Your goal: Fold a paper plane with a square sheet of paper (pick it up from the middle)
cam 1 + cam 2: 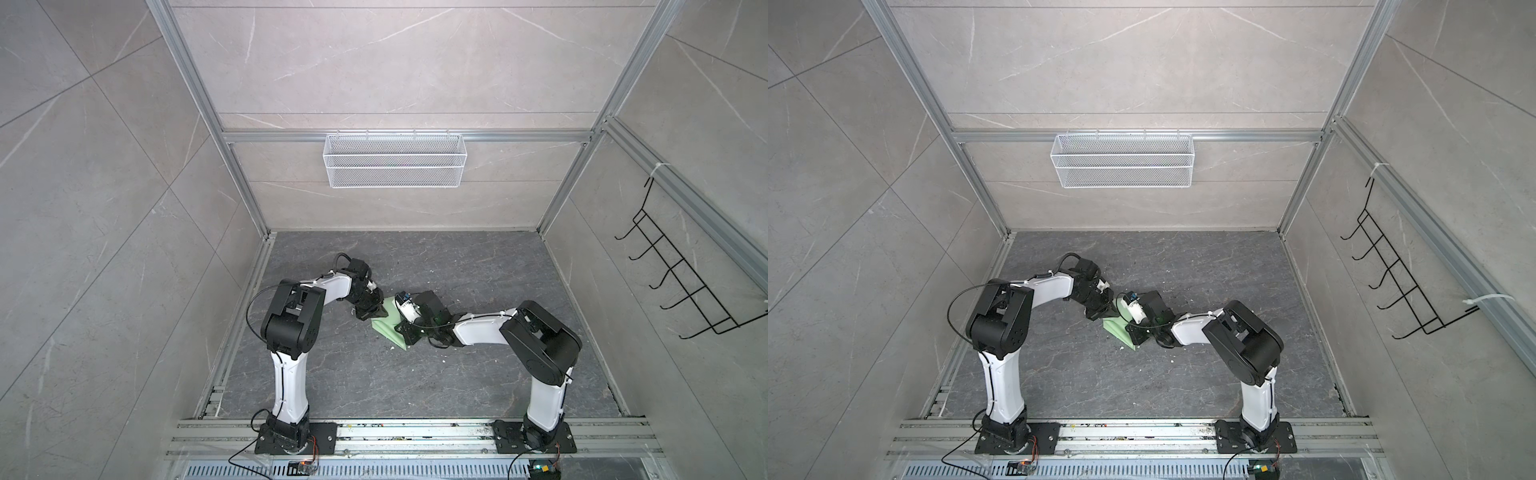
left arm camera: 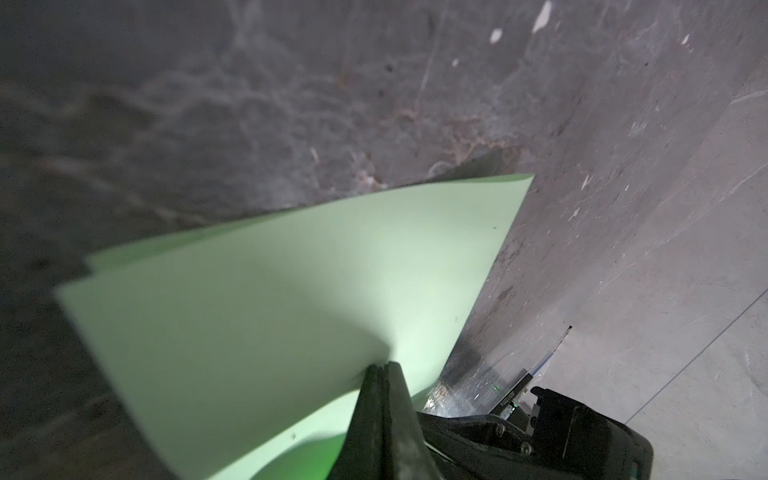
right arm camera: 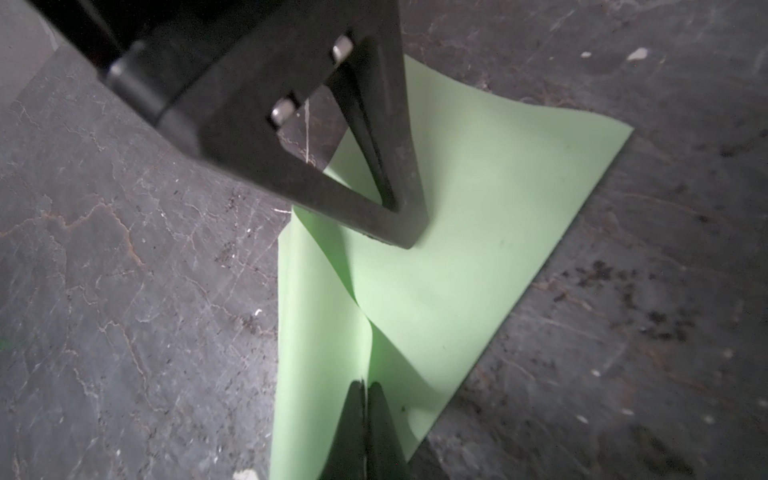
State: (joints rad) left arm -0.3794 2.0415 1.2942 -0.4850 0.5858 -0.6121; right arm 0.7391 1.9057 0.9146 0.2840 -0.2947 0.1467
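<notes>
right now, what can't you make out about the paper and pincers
Both top views: the left pincer and right pincer cover most of the green paper; its folds are too small to read.
Left wrist view: the left pincer covers its pinch spot; the paper's near edge is blurred and cut by the frame.
Right wrist view: the right pincer hides how many layers it pinches.

A robot lab cell: aluminium framing (image 1: 270, 136), grey stone-look wall panels (image 1: 83, 208), a wire basket (image 1: 395, 166) mounted beyond the left tool (image 1: 376, 312), dark counter (image 1: 457, 374) beneath.
</notes>
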